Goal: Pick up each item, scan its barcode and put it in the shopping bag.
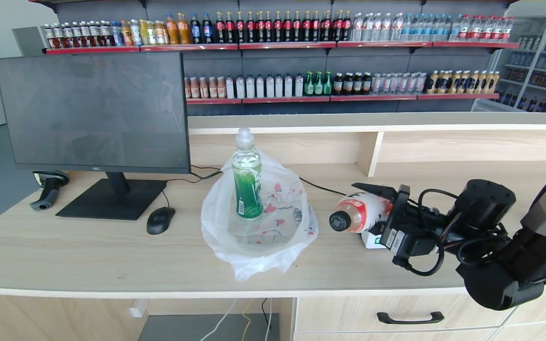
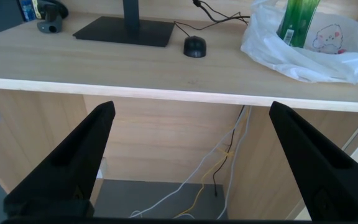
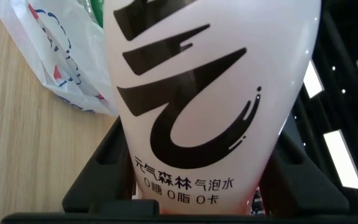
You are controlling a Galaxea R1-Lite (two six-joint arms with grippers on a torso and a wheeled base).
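1. The right gripper (image 1: 373, 213) hangs over the right part of the counter (image 1: 88, 255), its fingers clamped on a pink bottle (image 1: 356, 214).
2. That bottle lies on its side in the grip, off the wood, with its dark cap pointing towards the bag (image 1: 273, 237). It is near the bag's right edge but not touching it.
3. From the right wrist the pink bottle (image 3: 210, 106) looms large between the black fingers (image 3: 104, 168), with bold black print on its pale label. A corner of the bag (image 3: 61, 56) lies beyond it on the counter.
4. The bag is thin white plastic with small red and blue prints. It sits slumped near the middle of the counter, mouth gaping upward.
5. A green bottle (image 1: 247, 184) stands upright inside the bag, its clear cap well above the plastic.
6. The left gripper (image 2: 191, 107) is low, in front of the counter's edge and just above the level of its top. Its two black fingers (image 2: 73, 155) are spread wide with nothing between them.
7. Past those fingers, loose cables (image 2: 229, 162) hang under the counter. Up on top are the mouse (image 2: 195, 46), the bag (image 2: 303, 53) and the green bottle (image 2: 297, 22).
8. On the left of the counter a dark monitor (image 1: 95, 111) stands on a flat base, with the mouse (image 1: 160, 220) just beside the base.
9. A handheld scanner (image 1: 48, 189) rests at the far left, beside the monitor.
10. Behind the counter, red-edged shelves (image 1: 301, 45) carry long rows of drinks.
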